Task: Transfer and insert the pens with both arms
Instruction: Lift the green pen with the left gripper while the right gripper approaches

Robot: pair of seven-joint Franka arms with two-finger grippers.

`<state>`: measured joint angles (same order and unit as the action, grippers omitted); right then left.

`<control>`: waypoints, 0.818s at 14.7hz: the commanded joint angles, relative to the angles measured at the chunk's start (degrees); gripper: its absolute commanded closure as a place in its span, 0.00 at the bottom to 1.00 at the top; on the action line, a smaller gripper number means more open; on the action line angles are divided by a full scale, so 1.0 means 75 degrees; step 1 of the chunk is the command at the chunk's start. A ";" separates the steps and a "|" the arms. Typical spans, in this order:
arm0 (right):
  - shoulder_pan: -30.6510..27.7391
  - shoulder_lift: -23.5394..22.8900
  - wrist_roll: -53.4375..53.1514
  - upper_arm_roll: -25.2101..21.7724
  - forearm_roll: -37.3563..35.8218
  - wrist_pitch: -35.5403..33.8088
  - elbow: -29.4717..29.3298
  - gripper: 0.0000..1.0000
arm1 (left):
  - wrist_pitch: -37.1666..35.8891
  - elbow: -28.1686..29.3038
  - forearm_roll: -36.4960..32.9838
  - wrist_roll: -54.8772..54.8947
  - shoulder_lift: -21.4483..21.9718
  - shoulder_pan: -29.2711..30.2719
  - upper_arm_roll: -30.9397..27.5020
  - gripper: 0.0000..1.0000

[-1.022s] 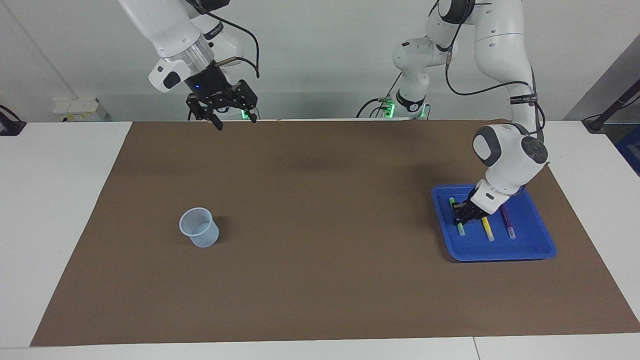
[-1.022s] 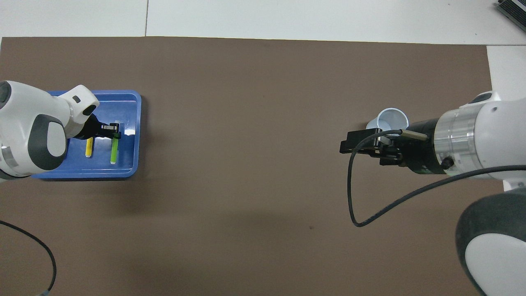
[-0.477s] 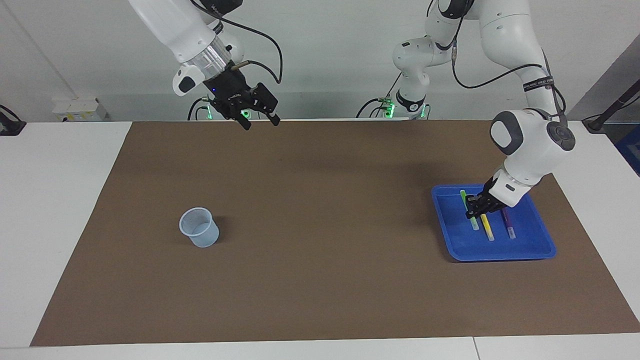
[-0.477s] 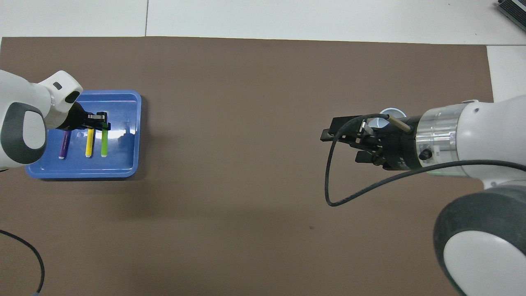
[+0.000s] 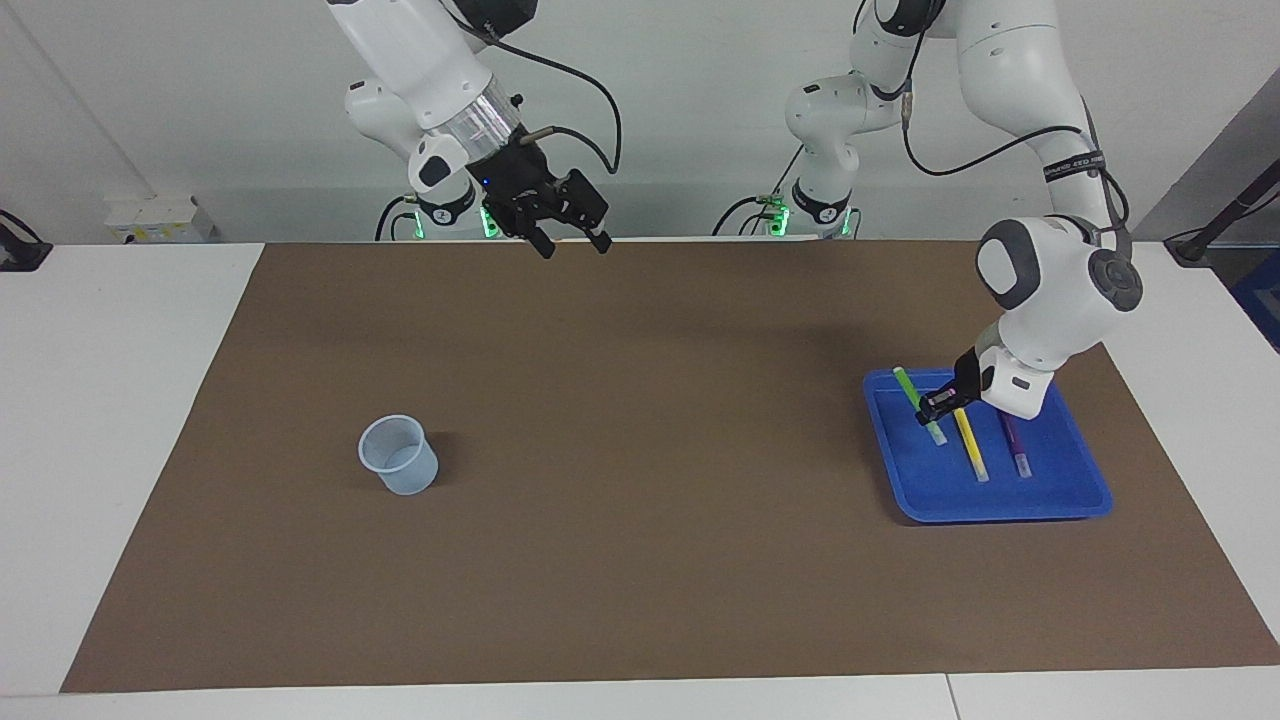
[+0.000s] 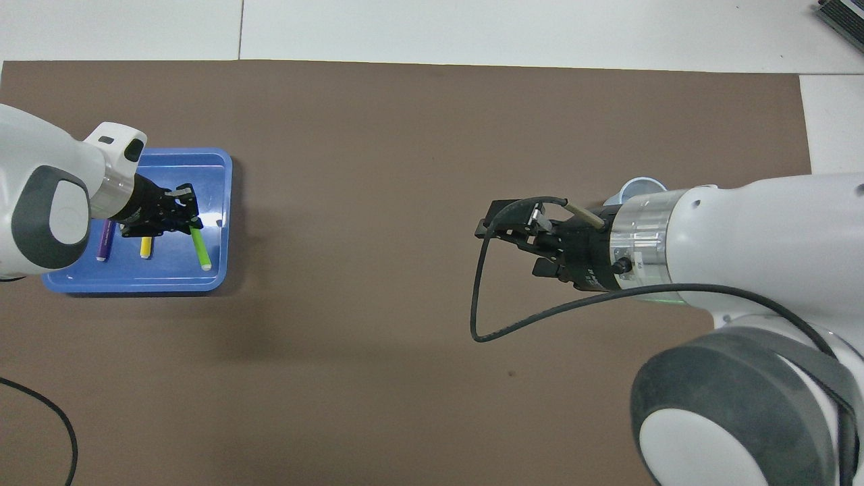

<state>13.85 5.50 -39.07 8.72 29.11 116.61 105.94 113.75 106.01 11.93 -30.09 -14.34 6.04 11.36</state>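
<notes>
High over the middle of the mat, the right claw (image 5: 572,238) hangs wide open and empty. Over the blue tray (image 5: 1085,478), the left claw (image 5: 937,404) grips the tilted green pen (image 5: 911,392); yellow pen (image 5: 971,446) and purple pen (image 5: 1013,438) lie inside. Farther off stands a cup (image 5: 398,455).

Glossy blue plastic tray (image 5: 1060,500) (it catches glare), matt brown paper-like mat (image 5: 640,560), translucent plastic cup (image 5: 398,455).

Green pen (image 5: 912,396) tilted, others flat.
</notes>
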 commanded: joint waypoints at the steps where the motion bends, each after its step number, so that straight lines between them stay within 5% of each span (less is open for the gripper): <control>1: 0.0379 -0.0135 -0.0321 -0.0015 0.0220 0.0446 0.0090 0.00 | -0.0284 0.0044 0.0669 -0.0685 0.0189 -0.0184 -0.0062 1.00; 12: 0.0708 -0.0511 -0.0709 -0.0026 0.0443 0.1256 0.0300 0.00 | 0.0055 0.0033 0.4151 -0.4048 0.0224 -0.1155 0.0044 1.00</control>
<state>17.74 1.47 -43.53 8.65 30.75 124.14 107.10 113.06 105.94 40.55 -57.27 -13.56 -0.52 12.25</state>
